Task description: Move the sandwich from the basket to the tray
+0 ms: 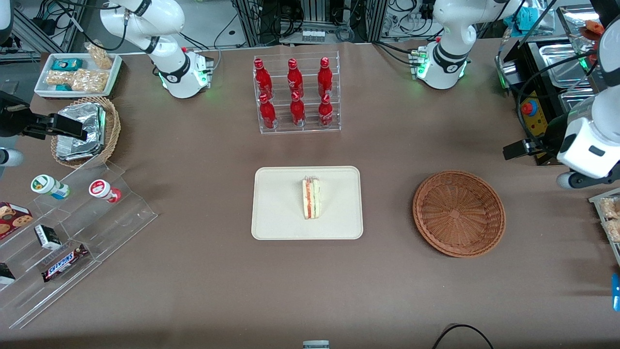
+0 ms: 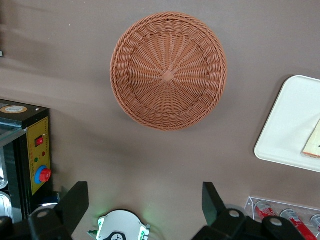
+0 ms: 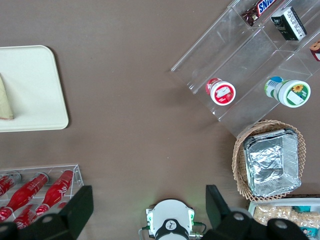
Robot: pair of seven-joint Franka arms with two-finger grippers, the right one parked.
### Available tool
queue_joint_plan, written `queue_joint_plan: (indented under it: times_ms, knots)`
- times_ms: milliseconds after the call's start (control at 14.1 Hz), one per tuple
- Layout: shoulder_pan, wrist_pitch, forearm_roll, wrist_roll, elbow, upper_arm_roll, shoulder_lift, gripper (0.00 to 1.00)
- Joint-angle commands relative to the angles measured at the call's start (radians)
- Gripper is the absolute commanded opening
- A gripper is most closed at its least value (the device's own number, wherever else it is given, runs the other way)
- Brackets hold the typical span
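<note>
Nearest on the tabletop [image 1: 203,271]: tray [image 1: 278,213] carrying the sandwich [image 1: 311,198], upright on its middle. Beside it, toward the working arm's end: basket [image 1: 458,213], bare inside. Farther and raised, off the basket's edge: fingers [image 2: 75,202] spread wide, gripping nothing.

Front camera looks down; both wrist cameras share the tray [image 1: 271,228].

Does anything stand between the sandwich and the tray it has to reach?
Nothing does: the sandwich already lies on the tray. The basket holds nothing, and the tool hangs open above the table near the basket, toward the working arm's end.
</note>
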Motion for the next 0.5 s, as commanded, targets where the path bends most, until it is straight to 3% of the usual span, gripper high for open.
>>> queue_joint_plan:
  times_ms: [0,425]
  knots:
    - [0.04,-0.07,-0.002,0.002,-0.024,-0.005,-0.063,1.0]
    - [0.049,0.003,-0.002,0.064,-0.188,-0.005,-0.195,1.0]
